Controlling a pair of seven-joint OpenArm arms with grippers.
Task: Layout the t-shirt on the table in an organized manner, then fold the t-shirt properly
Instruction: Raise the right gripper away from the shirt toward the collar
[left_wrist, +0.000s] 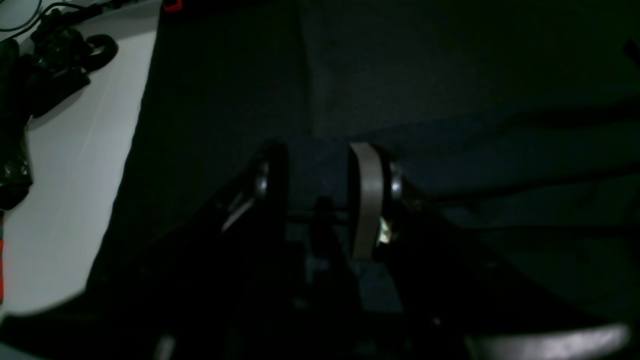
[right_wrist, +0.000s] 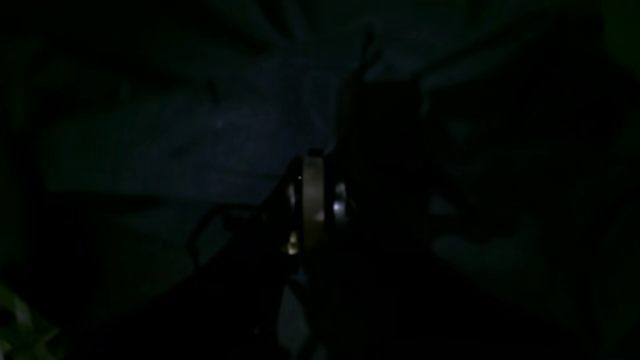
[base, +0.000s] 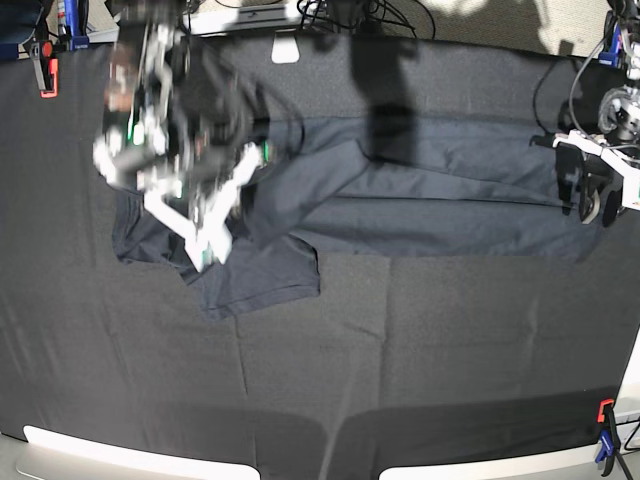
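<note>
Cloth-covered table (base: 420, 350) is being left bare across its near half, while the t-shirt (base: 430, 205) is being stretched along the far side. Right gripper (base: 205, 245), blurred, is being pressed together over the shirt's crumpled end; left gripper (base: 590, 195) is being held spread beside the opposite edge.

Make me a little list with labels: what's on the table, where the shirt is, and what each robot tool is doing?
table: black cloth cover, clamps at corners
shirt: dark, spread across the far half, bunched at the base view's left
left tool: open, over the shirt's edge at the base view's right
right tool: shut, at the bunched end; grip on cloth too dark to tell
fold: not yet done
</note>
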